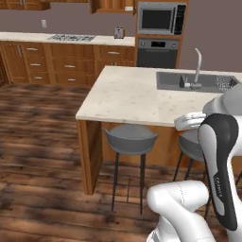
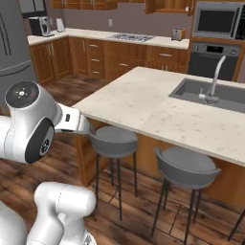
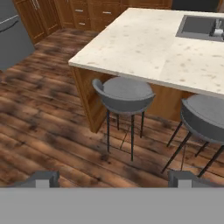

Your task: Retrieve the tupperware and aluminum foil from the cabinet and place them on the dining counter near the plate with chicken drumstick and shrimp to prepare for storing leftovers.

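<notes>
My gripper (image 3: 112, 179) is open, its two dark fingertips (image 3: 41, 178) set wide apart with nothing between them. It hangs over the wooden floor and looks toward the dining counter (image 3: 144, 43), a pale stone island top on a wooden base. That counter (image 1: 127, 92) (image 2: 143, 103) carries a sink at its far right end. My hand (image 1: 189, 121) (image 2: 72, 122) is held in front of the counter's near edge, above the stools. Wooden cabinets (image 1: 71, 64) (image 2: 91, 57) line the back wall, their doors and drawers shut except for an open upper cabinet left of the microwave.
Two grey stools (image 3: 124, 94) (image 3: 205, 116) stand against the counter's near side. The sink and faucet (image 1: 196, 78) sit in the counter. A stove top (image 1: 73, 38), a toaster (image 1: 119, 32), an oven with a microwave (image 1: 160, 19) and a fridge (image 2: 12, 48) ring the room.
</notes>
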Controlling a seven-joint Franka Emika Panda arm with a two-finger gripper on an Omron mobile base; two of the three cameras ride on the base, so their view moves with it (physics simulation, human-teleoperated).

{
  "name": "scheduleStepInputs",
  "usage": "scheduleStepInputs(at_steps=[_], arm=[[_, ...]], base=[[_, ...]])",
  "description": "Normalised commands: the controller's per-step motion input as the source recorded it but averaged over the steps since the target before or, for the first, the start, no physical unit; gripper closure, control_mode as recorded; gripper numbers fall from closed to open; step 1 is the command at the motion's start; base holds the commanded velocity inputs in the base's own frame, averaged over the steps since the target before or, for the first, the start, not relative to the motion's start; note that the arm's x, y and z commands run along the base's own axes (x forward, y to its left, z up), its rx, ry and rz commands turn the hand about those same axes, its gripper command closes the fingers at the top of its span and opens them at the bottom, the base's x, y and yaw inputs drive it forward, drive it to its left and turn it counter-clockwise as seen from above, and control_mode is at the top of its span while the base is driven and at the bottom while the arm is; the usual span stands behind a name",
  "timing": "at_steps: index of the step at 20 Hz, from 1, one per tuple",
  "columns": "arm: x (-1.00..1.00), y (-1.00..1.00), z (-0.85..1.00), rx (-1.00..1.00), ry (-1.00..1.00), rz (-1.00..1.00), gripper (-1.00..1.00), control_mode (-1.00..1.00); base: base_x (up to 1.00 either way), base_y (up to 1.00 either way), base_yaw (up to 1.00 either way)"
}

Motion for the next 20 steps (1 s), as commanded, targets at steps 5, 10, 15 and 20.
scheduleStepInputs(at_steps=[5,10,15,20], arm=[[0.0,0.0,0.0,0.0,0.0,0.0,-1.0,1.0],[0.0,0.0,0.0,0.0,0.0,0.0,-1.0,1.0],[0.0,0.0,0.0,0.0,0.0,0.0,-1.0,1.0],[0.0,0.0,0.0,0.0,0.0,0.0,-1.0,1.0]], base=[[-0.58,1.0,0.04],[-0.46,1.0,0.0],[0.3,1.0,-0.06],[0.99,1.0,-0.18]])
